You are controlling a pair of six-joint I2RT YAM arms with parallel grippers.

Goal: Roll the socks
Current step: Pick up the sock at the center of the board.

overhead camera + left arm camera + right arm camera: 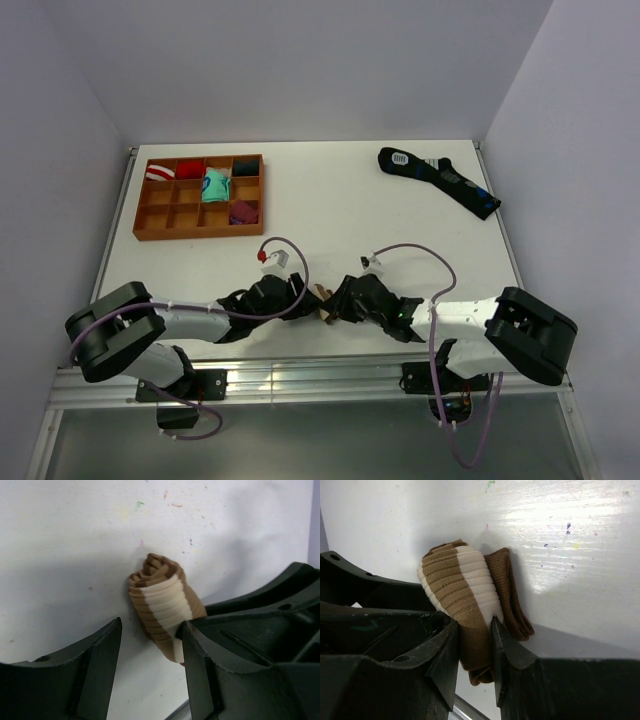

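You're pinching the brown knitted socks (462, 587) w/ cream-white stripes in the right gripper (474, 625). Both fingers are pressing into the lower part of the bundle, jaws narrow, fabric bulging out above them. In the left wrist view the socks (162, 602) are sitting as a tight roll on the white table top (75, 540), spiral end facing the cam. The left gripper (151, 625) is standing about half open and isn't holding anything. The roll is lying just past its fingertips, touching the inner edge of one finger; bare table is showing thru the gap. In the top view both arms are reaching inward, so the left gripper (300, 300) and right gripper (338, 300) are meeting at the near edge of the table (330, 215), approx centre. Only a sliver of the socks (322, 295) is showing btwn them. At far left an orange-brown wooden tray (200, 159) w/ square compartments is holding small bundles: red (189, 168), teal (214, 186), purple (243, 211). At far right a black-navy sock (440, 180) w/ blue marks and a white label is lying flat, well apart from both grippers.
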